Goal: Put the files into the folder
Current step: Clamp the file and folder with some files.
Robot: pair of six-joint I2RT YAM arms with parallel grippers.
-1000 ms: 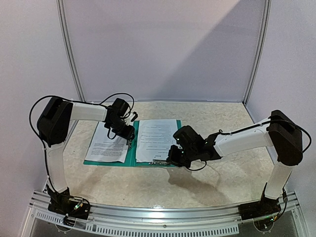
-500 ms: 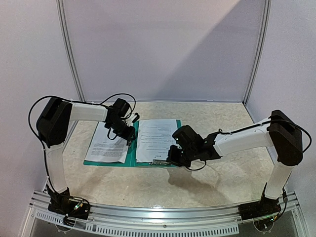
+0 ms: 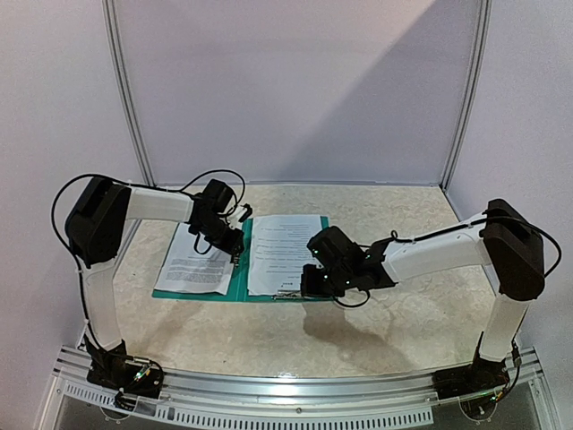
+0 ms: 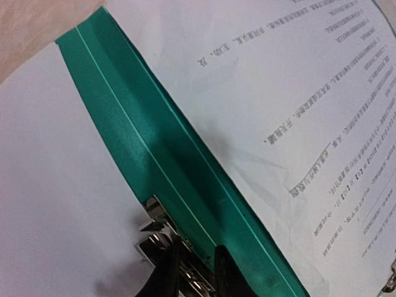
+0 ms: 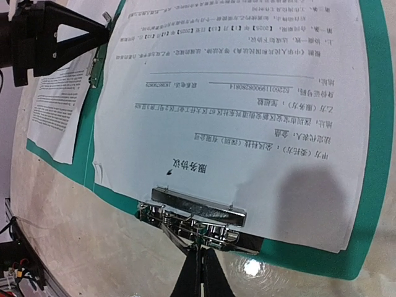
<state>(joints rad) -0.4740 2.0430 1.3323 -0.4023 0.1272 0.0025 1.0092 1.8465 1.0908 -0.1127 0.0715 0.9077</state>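
The teal folder [image 3: 240, 279] lies open on the table. One file [image 3: 285, 253] rests on its right half and another [image 3: 195, 262] on its left half. My left gripper [image 3: 236, 250] is down at the spine. In the left wrist view it [image 4: 195, 273] stands narrowly open, its fingers either side of a metal spine clip [image 4: 154, 226], between the two sheets. My right gripper [image 5: 201, 253] is shut. Its tips touch the wire lever of the metal clip [image 5: 198, 209] that sits on the right sheet's [image 5: 247, 111] near edge.
The folder [image 5: 371, 124] sits mid-table on a beige mottled top [image 3: 394, 224]. Grey walls enclose the back and both sides. An aluminium rail [image 3: 295, 390] runs along the near edge, where both arm bases are bolted.
My left gripper's jaws have narrowed around the spine clip. My right arm has edged slightly left toward the folder's near edge. The sheets and folder have not moved.
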